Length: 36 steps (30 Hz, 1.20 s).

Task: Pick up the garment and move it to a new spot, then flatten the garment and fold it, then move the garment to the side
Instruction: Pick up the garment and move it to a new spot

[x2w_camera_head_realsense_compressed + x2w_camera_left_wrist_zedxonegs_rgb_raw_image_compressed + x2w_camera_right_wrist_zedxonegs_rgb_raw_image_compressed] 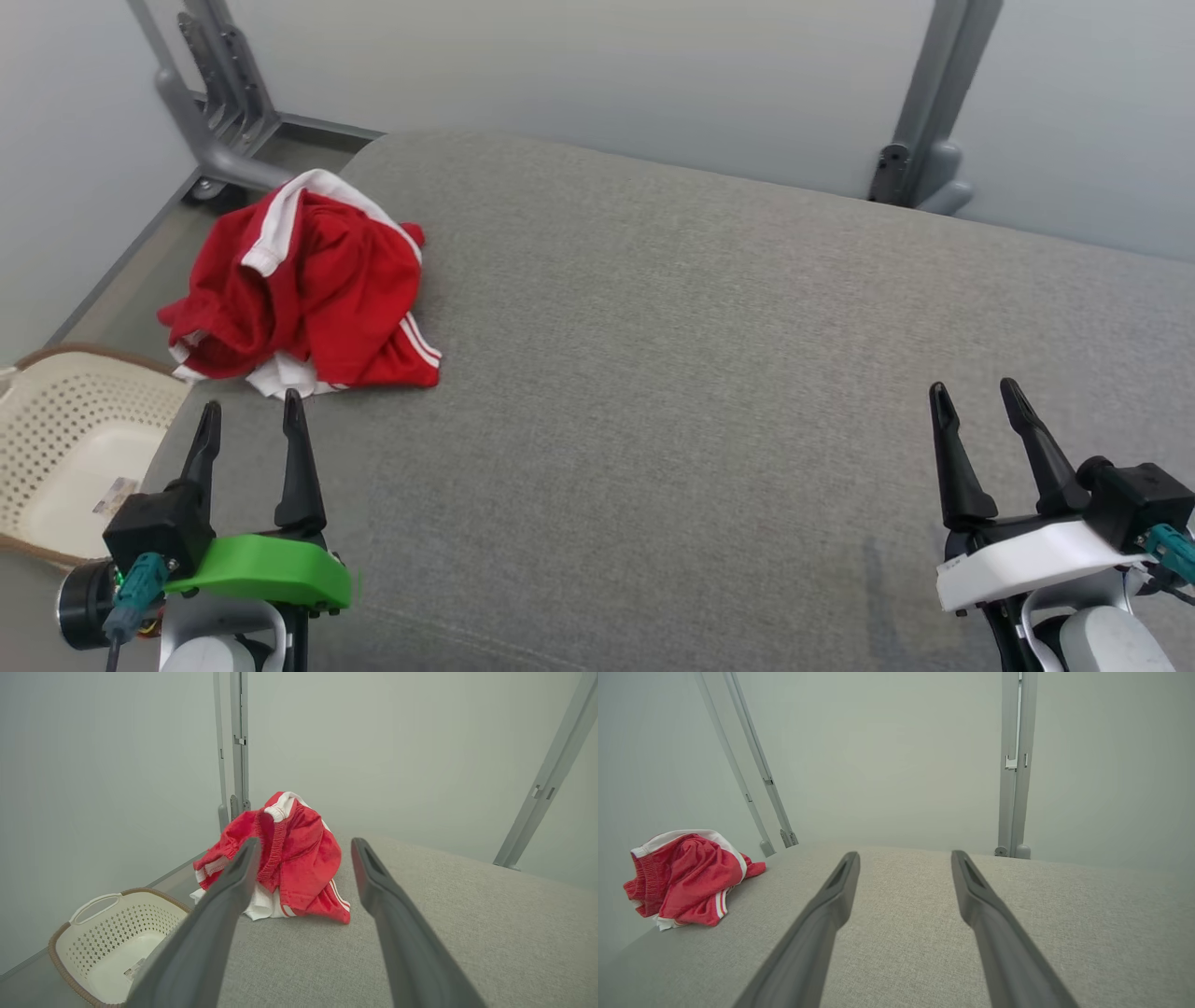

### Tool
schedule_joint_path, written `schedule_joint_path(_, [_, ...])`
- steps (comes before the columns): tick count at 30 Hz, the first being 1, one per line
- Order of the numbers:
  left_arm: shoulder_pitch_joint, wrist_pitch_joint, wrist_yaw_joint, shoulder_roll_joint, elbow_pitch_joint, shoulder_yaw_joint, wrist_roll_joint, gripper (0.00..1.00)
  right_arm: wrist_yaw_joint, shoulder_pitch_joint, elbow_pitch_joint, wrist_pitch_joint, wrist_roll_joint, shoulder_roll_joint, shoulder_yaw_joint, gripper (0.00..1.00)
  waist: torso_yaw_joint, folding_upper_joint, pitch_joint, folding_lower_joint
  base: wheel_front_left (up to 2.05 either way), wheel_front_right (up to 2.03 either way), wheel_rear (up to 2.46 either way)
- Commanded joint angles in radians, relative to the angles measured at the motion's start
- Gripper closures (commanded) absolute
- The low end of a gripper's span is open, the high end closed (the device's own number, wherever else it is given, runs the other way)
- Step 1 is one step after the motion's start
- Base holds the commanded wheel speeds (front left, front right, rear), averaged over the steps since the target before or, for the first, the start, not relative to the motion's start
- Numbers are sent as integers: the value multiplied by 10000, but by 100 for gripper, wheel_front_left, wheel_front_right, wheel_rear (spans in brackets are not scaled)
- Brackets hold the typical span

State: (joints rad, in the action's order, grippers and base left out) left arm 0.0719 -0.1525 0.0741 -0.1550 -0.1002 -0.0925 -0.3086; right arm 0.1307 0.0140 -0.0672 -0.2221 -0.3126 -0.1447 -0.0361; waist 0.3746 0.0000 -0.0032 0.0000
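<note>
Dark left gripper [252, 401], jaws wide, empty.

Our left gripper [252, 403] sits just short of the garment [317, 289], fingers spread wide; our right gripper [973, 386], equally spread, is well apart from it.

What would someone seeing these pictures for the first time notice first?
The crumpled red garment with white stripes stands out, bunched at the far left corner of the grey fabric surface. Next come the two dark-fingered hands at the near edge: the left hand pointing at the garment, the right hand well off to the right, both open and empty. A pale perforated basket sits beside the surface, lower left.
</note>
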Motion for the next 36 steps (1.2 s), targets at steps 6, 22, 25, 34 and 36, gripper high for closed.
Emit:
schedule_joint_path(6, [-17, -204, 63, -4, 27, 48, -127, 0, 0, 162, 4, -8, -61, -121, -75, 0, 1419, 0, 274, 0, 0, 0, 0])
schedule_joint_path(22, [-33, -385, 183, -27, 113, -30, -187, 0, 0, 248, -122, -29, -115, -219, -246, 0, 1556, 0, 364, 0, 0, 0, 0])
schedule_joint_path(25, [87, -420, 148, -54, 133, -65, -198, 0, 0, 189, -104, -29, -78, -205, -223, 0, 1545, 0, 348, 0, 0, 0, 0])
schedule_joint_path(34, [1130, -292, -97, -82, 164, -173, -347, 0, 0, 426, 267, 227, 13, -410, -376, 0, 1110, 0, 805, 0, 0, 0, 0])
schedule_joint_path(36, [1596, -213, -209, -128, -7, -188, -420, 0, 0, 514, 430, 349, 47, -493, -449, 0, 861, 0, 1029, 0, 0, 0, 0])
